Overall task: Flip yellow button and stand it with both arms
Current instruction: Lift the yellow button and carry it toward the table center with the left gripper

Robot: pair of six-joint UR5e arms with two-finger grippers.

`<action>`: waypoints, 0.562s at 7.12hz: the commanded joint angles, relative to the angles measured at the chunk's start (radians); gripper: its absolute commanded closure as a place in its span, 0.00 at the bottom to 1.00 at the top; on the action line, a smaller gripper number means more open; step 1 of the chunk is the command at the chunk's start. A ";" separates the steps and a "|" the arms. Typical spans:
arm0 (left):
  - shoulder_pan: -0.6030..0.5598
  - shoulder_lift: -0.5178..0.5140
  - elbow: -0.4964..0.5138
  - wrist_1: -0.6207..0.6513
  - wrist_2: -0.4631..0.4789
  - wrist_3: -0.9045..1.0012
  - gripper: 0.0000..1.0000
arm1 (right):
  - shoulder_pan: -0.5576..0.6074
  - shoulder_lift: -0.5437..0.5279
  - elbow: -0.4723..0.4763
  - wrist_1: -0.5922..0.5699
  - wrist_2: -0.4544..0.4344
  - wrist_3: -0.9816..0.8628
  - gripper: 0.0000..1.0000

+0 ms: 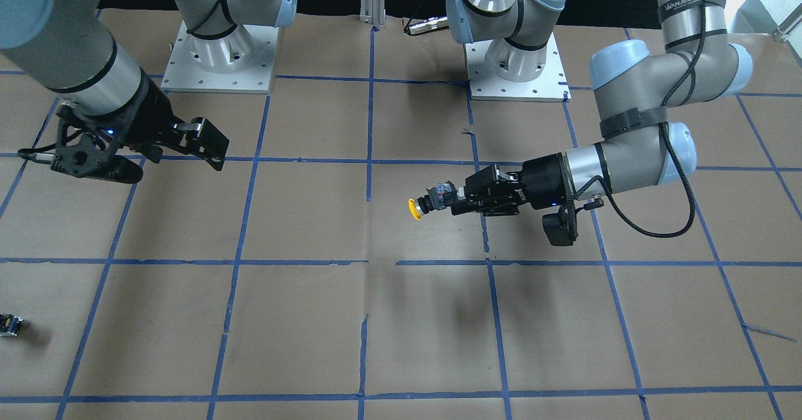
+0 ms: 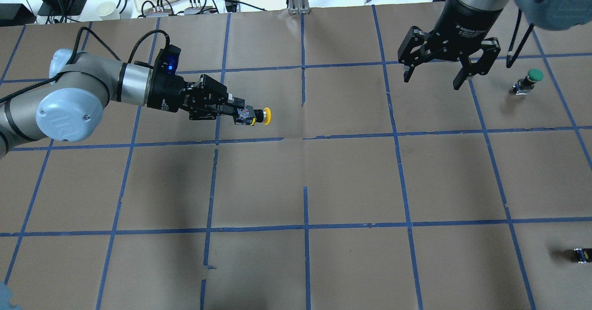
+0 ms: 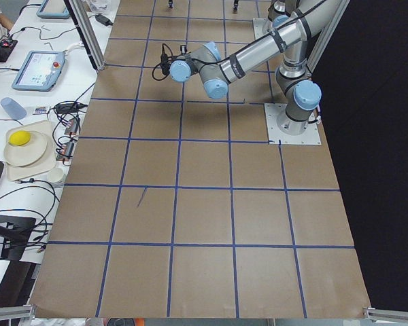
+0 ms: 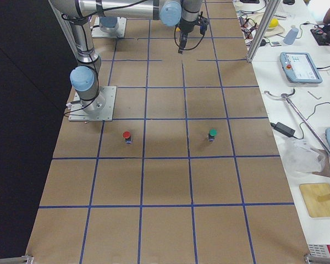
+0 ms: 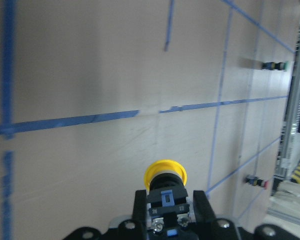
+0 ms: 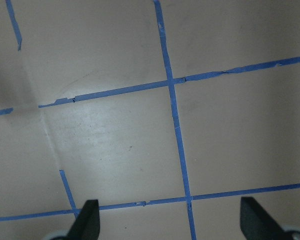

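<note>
The yellow button (image 2: 260,116) hangs in the air, held sideways by its black base, yellow cap pointing toward the table's middle. My left gripper (image 2: 241,114) is shut on that base; it also shows in the front view (image 1: 446,198) with the button (image 1: 421,207), and in the left wrist view (image 5: 166,206) with the cap (image 5: 165,173) ahead of the fingers. My right gripper (image 2: 434,77) is open and empty, raised above the table far to the right of the button; it also shows in the front view (image 1: 214,146). Its fingertips (image 6: 85,221) frame bare paper.
The table is brown paper with a blue tape grid (image 2: 304,136). A green-capped button (image 2: 528,81) stands at the right, near my right gripper. A red-capped button stands at the near right, by the right arm's base.
</note>
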 commanded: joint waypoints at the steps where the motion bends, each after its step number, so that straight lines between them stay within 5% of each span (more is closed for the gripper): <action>1: -0.075 -0.004 -0.001 0.002 -0.164 -0.006 0.83 | -0.037 -0.030 -0.006 0.001 0.128 0.101 0.00; 2: -0.118 -0.009 0.000 0.001 -0.289 -0.009 0.83 | -0.039 -0.039 -0.011 -0.015 0.211 0.198 0.00; 3: -0.155 -0.037 0.011 0.007 -0.343 -0.009 0.83 | -0.046 -0.044 -0.012 -0.039 0.236 0.252 0.00; 4: -0.175 -0.045 0.013 0.020 -0.353 -0.012 0.83 | -0.046 -0.042 -0.011 -0.067 0.361 0.289 0.00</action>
